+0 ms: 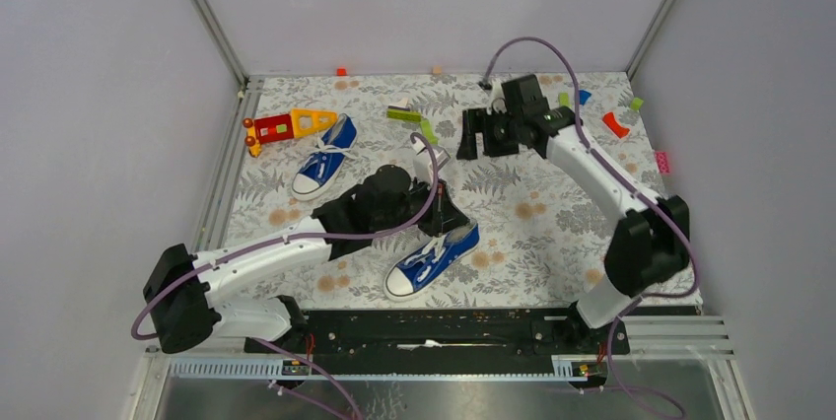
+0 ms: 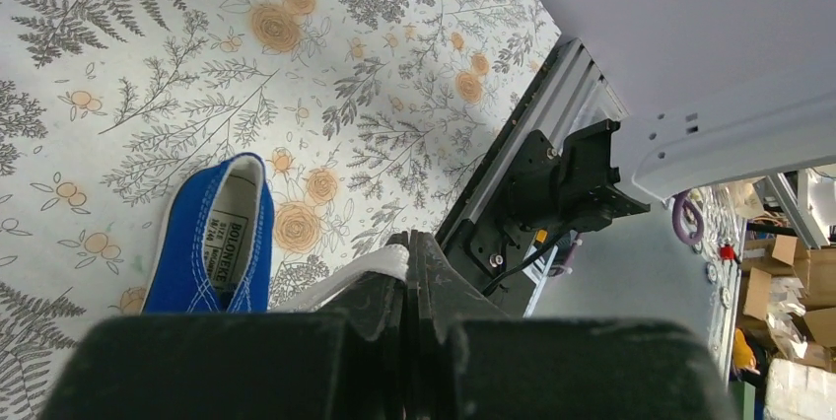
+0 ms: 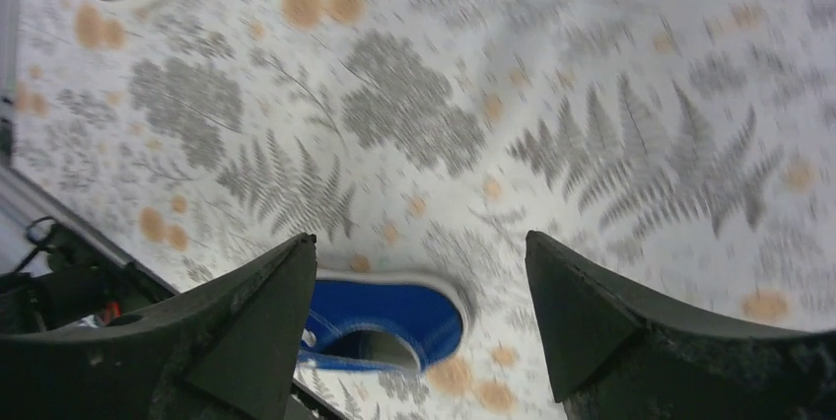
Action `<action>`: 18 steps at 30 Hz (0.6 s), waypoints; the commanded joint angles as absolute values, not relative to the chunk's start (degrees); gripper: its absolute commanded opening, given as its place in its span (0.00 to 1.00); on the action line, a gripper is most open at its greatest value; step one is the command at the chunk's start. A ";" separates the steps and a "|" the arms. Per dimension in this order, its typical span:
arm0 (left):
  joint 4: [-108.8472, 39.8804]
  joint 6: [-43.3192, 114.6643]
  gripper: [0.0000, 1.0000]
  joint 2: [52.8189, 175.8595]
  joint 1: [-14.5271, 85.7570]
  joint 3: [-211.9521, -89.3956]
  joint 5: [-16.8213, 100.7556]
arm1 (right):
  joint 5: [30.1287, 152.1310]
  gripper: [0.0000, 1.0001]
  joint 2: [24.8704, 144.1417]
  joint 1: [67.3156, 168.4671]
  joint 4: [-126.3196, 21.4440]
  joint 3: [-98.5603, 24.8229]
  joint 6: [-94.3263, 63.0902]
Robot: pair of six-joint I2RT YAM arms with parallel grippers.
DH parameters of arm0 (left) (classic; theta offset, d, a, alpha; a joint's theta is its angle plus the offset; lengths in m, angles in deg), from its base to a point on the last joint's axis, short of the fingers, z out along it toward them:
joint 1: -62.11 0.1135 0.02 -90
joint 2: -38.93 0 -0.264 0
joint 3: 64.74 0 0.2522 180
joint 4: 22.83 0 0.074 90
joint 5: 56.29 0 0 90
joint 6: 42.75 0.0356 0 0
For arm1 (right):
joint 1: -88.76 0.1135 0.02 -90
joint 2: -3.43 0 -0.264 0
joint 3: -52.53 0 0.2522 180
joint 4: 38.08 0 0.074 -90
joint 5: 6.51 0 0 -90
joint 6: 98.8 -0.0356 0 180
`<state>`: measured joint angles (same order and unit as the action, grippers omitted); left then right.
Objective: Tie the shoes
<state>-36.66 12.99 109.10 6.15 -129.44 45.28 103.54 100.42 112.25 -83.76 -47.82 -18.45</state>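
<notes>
At the left of the table [image 1: 532, 243], just beside a red and yellow toy [image 1: 286, 126], the far shoe [image 1: 325, 159] lies with neither arm near it. Its white laces show on top, but whether they form a bow is too small to tell. Further right, the left end effector [image 2: 407, 243] is clenched on a white lace [image 2: 365, 272] that runs out from between its closed fingers. The near shoe [image 2: 212, 252] lies just beside and below it, heel opening towards the wrist camera, and in the top view the fingers sit at that shoe's heel end. No finished knot can be made out on this shoe, so the tying looks to be in an early stage: one lace is in hand, with the crossing, looping and tightening left to do. At the right, the right end effector [image 1: 478, 134] hangs released, fingers spread wide and holding nothing. It is well apart from the near shoe, towards the far side of the table.
</notes>
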 commanded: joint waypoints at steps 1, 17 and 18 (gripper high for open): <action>-34.56 12.61 0.00 110.23 5.95 -135.56 47.82 | 91.39 0.84 87.42 112.41 -77.40 -33.98 -24.08; -39.53 12.29 0.00 122.55 14.99 -147.72 50.31 | 91.45 0.70 67.49 112.39 -61.02 -1.13 -35.58; -39.90 12.18 0.00 123.13 15.75 -148.74 50.39 | 91.96 0.70 67.96 112.40 -59.61 -0.78 -35.93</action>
